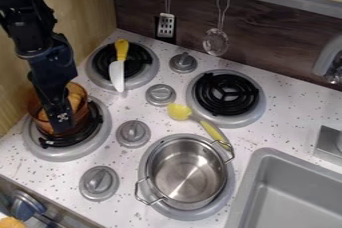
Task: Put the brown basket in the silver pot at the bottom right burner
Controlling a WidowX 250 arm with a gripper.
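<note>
Brown translucent basket (81, 106): on lower-left burner (40, 149), visible to either side of black two-finger gripper (62, 122), directly at the jaws. Jaw setting, wide or narrow: cannot tell.

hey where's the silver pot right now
In the camera view, the silver pot sits on the lower right burner, just left of the grey sink, with the yellow utensil lying just behind it.

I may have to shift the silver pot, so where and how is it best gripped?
Probably by pinching its rim from straight above, on the side facing the sink: the silver pot stands upright and open, its rim looks thin, and both wire handles are off that side.
</note>
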